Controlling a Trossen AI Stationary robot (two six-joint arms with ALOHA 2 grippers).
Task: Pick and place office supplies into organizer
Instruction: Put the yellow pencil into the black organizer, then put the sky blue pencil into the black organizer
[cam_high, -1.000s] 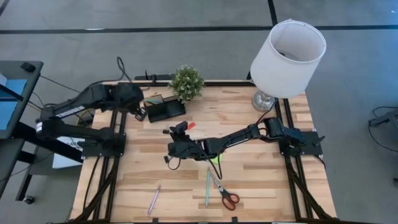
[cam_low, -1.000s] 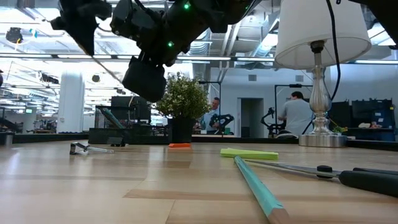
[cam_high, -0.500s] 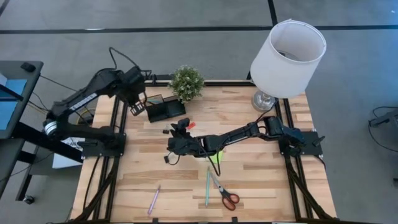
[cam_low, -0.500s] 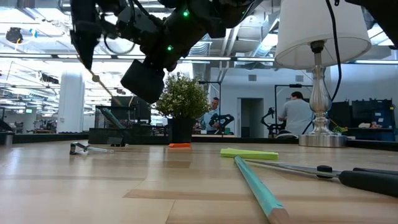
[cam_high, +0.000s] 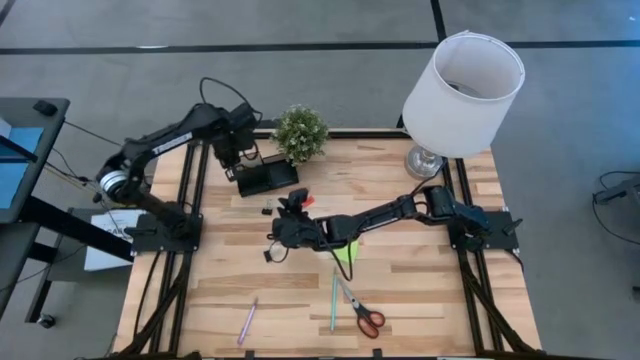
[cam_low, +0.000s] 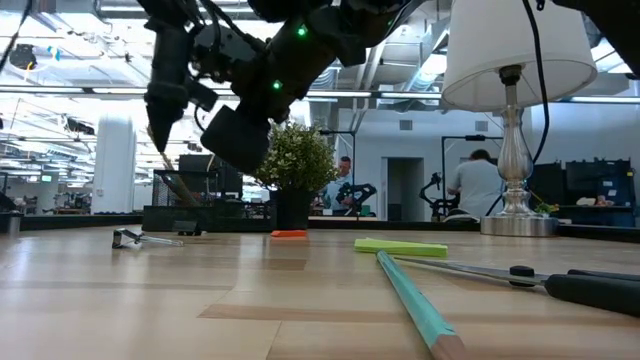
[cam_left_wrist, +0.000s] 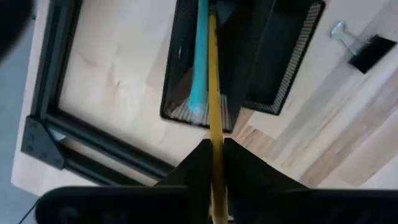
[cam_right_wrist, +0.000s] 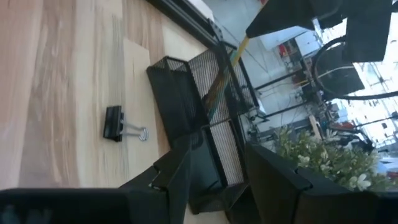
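The left gripper (cam_left_wrist: 214, 148) is pinching a thin yellow pencil (cam_left_wrist: 212, 81) and holding it over the black mesh organizer (cam_left_wrist: 292, 62) at the table's back left, its tip dipping into a compartment beside a teal pen (cam_left_wrist: 200, 62). The right gripper (cam_right_wrist: 214, 163) is hovering mid-table with fingers spread and empty, near a black binder clip (cam_right_wrist: 114, 122). The gripper's fingers are hiding the pencil's upper end.

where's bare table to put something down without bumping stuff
Free: the near left corner, left of the pink pen, and the right side between the lamp base and scissors. Crowded: around the organizer, where the left gripper holds a yellow pencil, beside the plant and right gripper.
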